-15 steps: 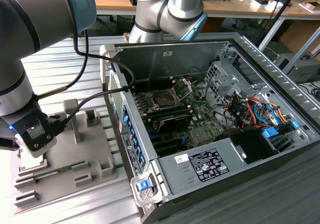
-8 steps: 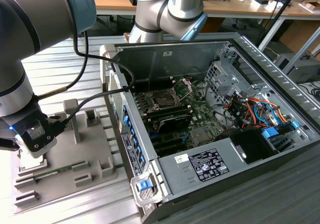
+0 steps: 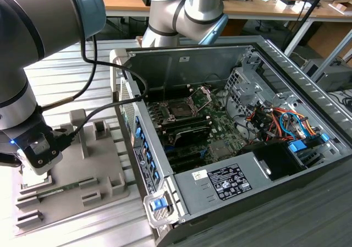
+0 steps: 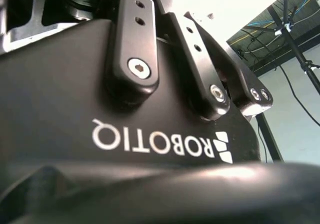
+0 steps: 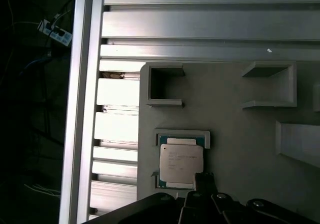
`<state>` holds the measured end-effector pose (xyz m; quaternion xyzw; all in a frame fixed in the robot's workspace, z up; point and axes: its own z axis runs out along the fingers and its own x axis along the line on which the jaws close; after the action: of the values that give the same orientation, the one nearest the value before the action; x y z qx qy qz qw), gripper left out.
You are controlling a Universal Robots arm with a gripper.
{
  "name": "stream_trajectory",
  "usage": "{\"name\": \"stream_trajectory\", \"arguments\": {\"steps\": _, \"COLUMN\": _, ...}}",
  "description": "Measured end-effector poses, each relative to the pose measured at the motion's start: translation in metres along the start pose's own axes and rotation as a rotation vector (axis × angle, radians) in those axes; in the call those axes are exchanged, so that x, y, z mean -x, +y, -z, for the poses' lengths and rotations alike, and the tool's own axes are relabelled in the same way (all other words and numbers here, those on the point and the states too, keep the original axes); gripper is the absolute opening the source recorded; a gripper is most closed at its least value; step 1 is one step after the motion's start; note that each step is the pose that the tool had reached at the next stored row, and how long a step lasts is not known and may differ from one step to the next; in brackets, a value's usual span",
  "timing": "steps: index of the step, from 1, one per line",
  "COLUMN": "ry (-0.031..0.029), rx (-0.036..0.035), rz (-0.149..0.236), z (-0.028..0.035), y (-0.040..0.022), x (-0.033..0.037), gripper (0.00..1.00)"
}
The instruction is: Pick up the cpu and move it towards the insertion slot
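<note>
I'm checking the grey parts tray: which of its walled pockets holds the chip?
The low-walled pocket framing the cpu; the two open-sided pockets show only bare grey floor.

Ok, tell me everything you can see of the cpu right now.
In the first wrist view, the cpu is a small flat square chip with a pale silvery metal top bearing faint print, and a thin green board edge shows around it. It lies flat, top up, in a raised-rimmed pocket of the grey holder plate, which rests on aluminium rails. A dark part of the hand overlaps one corner; contact cannot be told. It looks seated, not lifted.
</note>
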<state>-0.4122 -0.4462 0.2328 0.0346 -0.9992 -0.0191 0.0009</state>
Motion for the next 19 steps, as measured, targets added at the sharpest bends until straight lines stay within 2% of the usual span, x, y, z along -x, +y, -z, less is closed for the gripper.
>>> {"name": "stream_trajectory", "arguments": {"steps": 19, "ry": 0.0, "rx": 0.0, "rz": 0.0, "z": -0.0074, "y": -0.0003, "x": -0.0001, "gripper": 0.11}}
